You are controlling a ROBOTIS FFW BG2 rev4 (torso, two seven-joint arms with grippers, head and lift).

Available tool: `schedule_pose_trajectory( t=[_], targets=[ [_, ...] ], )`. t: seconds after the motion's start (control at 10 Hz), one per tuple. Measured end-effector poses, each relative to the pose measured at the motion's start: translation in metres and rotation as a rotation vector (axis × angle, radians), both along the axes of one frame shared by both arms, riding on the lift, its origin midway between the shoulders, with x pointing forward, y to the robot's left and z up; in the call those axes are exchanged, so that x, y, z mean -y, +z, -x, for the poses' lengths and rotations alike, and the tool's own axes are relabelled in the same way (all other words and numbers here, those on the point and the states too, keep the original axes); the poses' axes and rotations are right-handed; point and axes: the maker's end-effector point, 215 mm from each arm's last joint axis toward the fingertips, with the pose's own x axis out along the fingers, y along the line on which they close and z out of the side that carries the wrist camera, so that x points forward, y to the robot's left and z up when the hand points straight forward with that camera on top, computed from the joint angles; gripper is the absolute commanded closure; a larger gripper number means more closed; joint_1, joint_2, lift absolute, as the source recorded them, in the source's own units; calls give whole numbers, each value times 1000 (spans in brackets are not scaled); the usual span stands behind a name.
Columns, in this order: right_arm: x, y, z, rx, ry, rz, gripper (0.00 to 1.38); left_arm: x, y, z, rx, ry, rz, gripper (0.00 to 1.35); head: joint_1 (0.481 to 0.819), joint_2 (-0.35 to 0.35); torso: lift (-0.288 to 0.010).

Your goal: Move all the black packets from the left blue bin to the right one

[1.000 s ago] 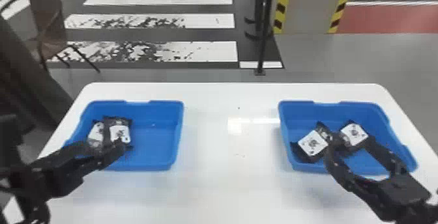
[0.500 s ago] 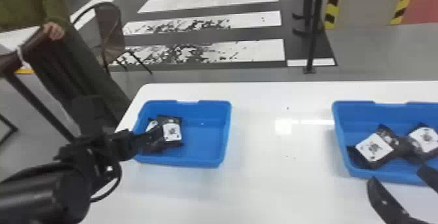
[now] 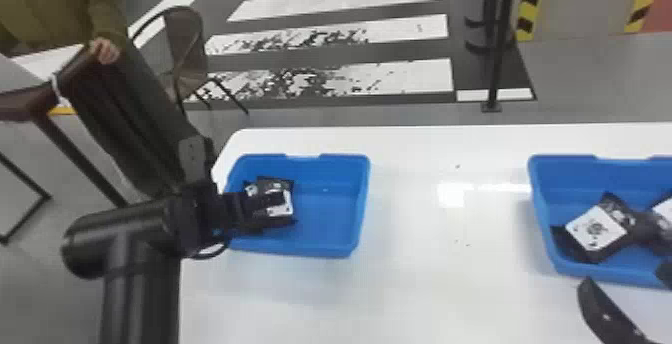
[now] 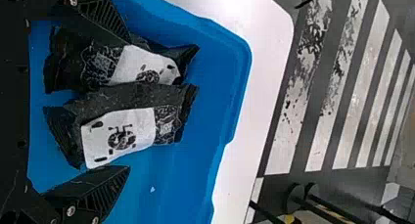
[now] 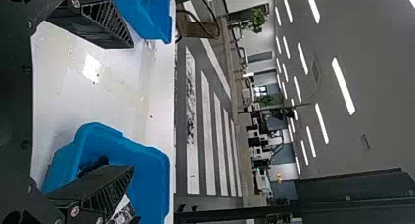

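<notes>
the black left gripper (image 3: pixel 267 208) is over the left blue plastic bin (image 3: pixel 325 223), its two flat fingers spread wide with nothing held; in that bin two black packets with white labels (image 4: pixel 120 128) lie against each other on the left side. the black right gripper (image 3: pixel 625 275), also wide open and holding nothing, is by the near side of the right blue plastic bin (image 3: pixel 565 183), where more black packets (image 3: pixel 597 230) lie on the white table (image 3: pixel 425 278)'s right side
</notes>
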Motion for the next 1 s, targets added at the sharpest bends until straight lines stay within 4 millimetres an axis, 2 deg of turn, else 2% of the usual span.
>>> schedule_pose_trajectory(
  t=[0.2,0.3,0.4,0.5,0.6,0.7,0.9,1.0],
  targets=[
    [-1,-4,1,-13,2,-13,140,18,-12,-8,-32,-32,41,167,695,234,-140],
    [-2,-5,1,-17,3,-20,140,27,-19,-8,-45,-45,63,260,695,222,-140],
    [-2,-7,1,-22,2,-26,140,33,-26,-7,-61,-54,79,478,695,212,-140],
    [-2,-8,1,-28,2,-32,140,36,-32,-8,-73,-57,93,880,695,209,-140],
    [-3,-10,2,-31,2,-36,140,35,-34,-10,-69,-57,95,1165,695,209,-140],
    [-3,-11,2,-35,2,-40,142,30,-33,-13,-46,-51,86,1211,695,212,-140],
    [-3,-13,2,-42,1,-47,148,19,-29,-18,-3,-38,59,1211,695,227,-140],
    [-3,-13,3,-43,2,-50,151,22,-26,-20,26,-57,71,1211,695,226,-140]
  ],
)
